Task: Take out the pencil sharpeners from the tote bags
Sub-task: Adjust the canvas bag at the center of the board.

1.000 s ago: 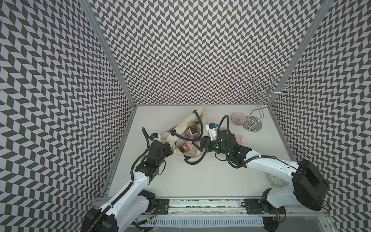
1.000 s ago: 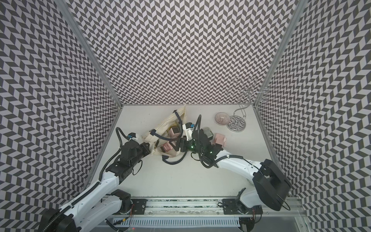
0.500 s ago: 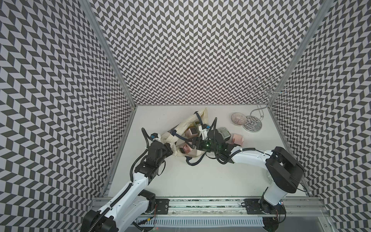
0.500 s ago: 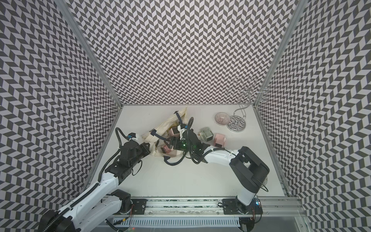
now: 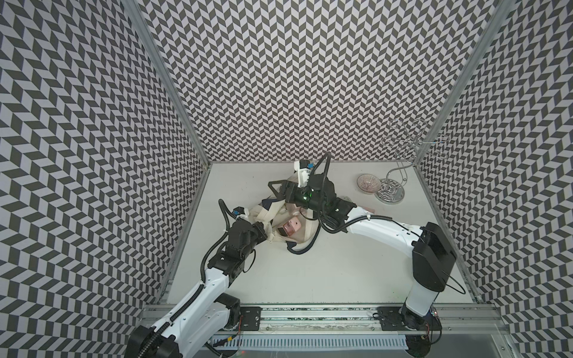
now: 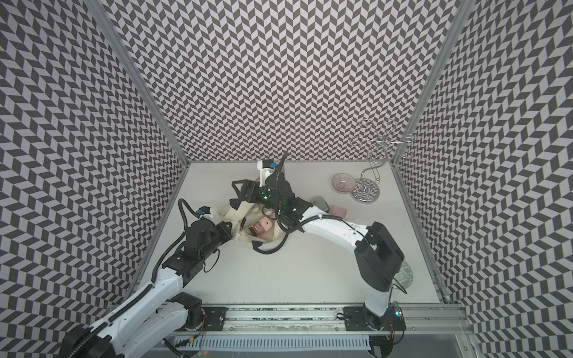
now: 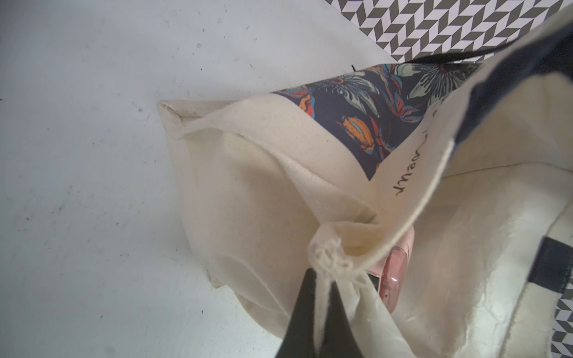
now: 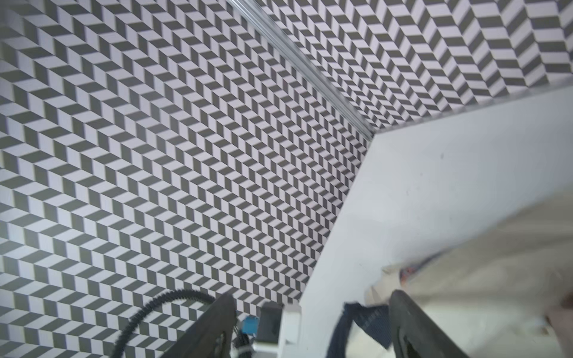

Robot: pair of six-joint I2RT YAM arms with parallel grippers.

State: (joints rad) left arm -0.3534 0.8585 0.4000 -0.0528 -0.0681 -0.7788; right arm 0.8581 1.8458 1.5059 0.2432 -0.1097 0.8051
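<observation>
In the middle of the surface (image 5: 310,279) the cream tote bag (image 5: 302,240) lay on its side, with its mouth turned toward the front rail and one navy handle (image 5: 297,251) spilled out in a loop. The left gripper (image 7: 321,277) was shut tight on a bunched fold of the bag's rim. This seemed to be the reason the mouth stood lifted and open instead of lying flat over what was inside. In this opening one pink pencil sharpener (image 5: 291,228) was visible, resting on the inner cloth just beside the pinched rim. The left wrist view showed it partly under the edge of the canvas. The right gripper (image 8: 311,297) hung over the far side of the bag with its jaws standing wide and nothing between them. One finger was near a navy strap, but contact could not be told. It probably stood spread like this so that it could go down into the mouth that the other arm was holding open. Two more pencil sharpeners, a greenish one (image 6: 321,203) and a pink one (image 6: 339,211), were already out on the surface behind the right arm, well apart from the bag's mouth.
</observation>
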